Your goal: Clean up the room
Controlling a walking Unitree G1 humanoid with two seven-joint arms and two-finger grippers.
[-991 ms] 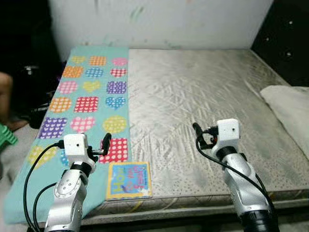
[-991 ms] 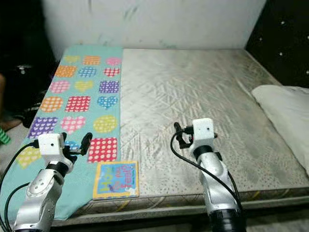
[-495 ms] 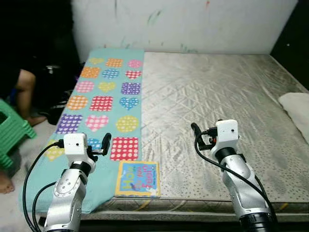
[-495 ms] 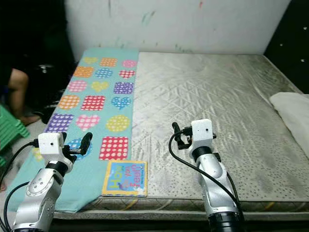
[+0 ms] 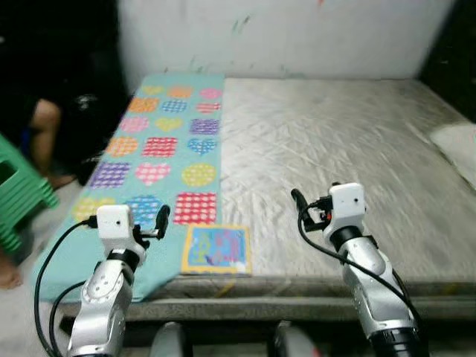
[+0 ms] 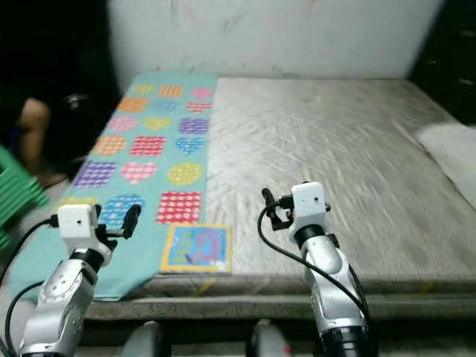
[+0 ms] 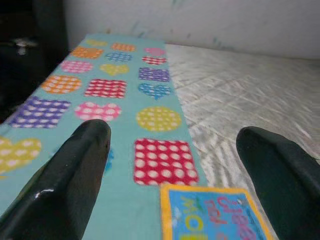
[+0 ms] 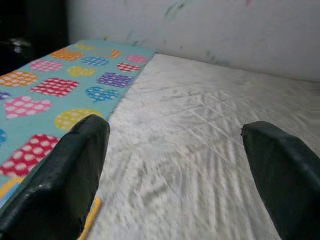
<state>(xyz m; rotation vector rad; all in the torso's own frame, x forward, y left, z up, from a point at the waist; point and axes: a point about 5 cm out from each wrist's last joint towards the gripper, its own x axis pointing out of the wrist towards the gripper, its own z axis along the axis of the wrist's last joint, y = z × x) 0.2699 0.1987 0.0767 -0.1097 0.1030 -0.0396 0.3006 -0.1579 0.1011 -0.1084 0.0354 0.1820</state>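
Our fingers stand spread wide on both arms, gripping nothing: the left gripper [image 5: 161, 221] hovers over the near left corner of the bed [image 5: 335, 141], above the teal blanket [image 5: 160, 149], and the right gripper [image 5: 297, 201] hangs over the bare grey mattress toward the near edge. The thing most plainly out of place is the colourful book [image 5: 216, 250], lying flat at the near edge of the bed, just beside the left gripper and partly on the blanket's inner border; the left wrist view shows its blue cover with a yellow frame [image 7: 215, 212] low between our two fingers. A white pillow [image 5: 455, 141] rests at the far right, and a green stool [image 5: 22, 201] and a person's leg [image 5: 41, 130] sit off the left side. We judge the step in hand to be the approach to the book, with nothing picked up so far. To do it well, we should steady the body first, since the head views are smeared. Then we bring the left gripper down to the book's near edge, because a thin flat thing offers no side to pinch from above. One finger should slide under the overhanging edge while the other presses on the cover. We should avoid snagging the blanket with it.
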